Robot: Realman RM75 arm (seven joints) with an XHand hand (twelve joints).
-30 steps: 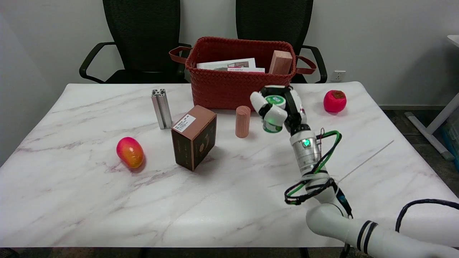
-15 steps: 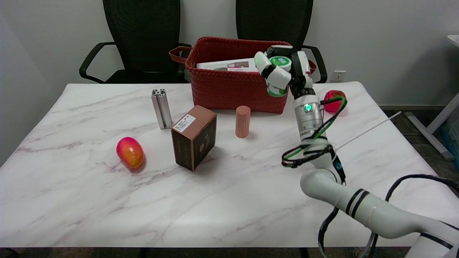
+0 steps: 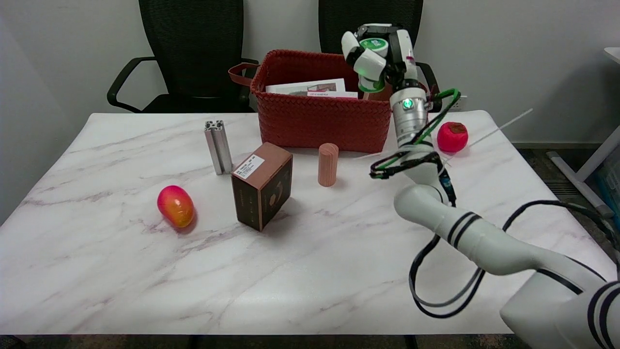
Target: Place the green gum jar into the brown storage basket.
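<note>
Fingers (image 3: pixel 370 60) of the right hand (image 3: pixel 380 55) wrap tight around the green gum jar (image 3: pixel 374 65), held high over the right end of the brown storage basket (image 3: pixel 319 121); it seems light, stiff and smooth, so gripping its sides is best.

A: Item count on the table?
B: One mango (image 3: pixel 175 206), one red fruit (image 3: pixel 452 136), one cardboard box (image 3: pixel 262 185), one metal profile (image 3: pixel 218 147), one wooden cylinder (image 3: pixel 328 164), one basket (image 3: pixel 315 116).
A: Chairs?
B: Two chairs (image 3: pixel 193 48).
</note>
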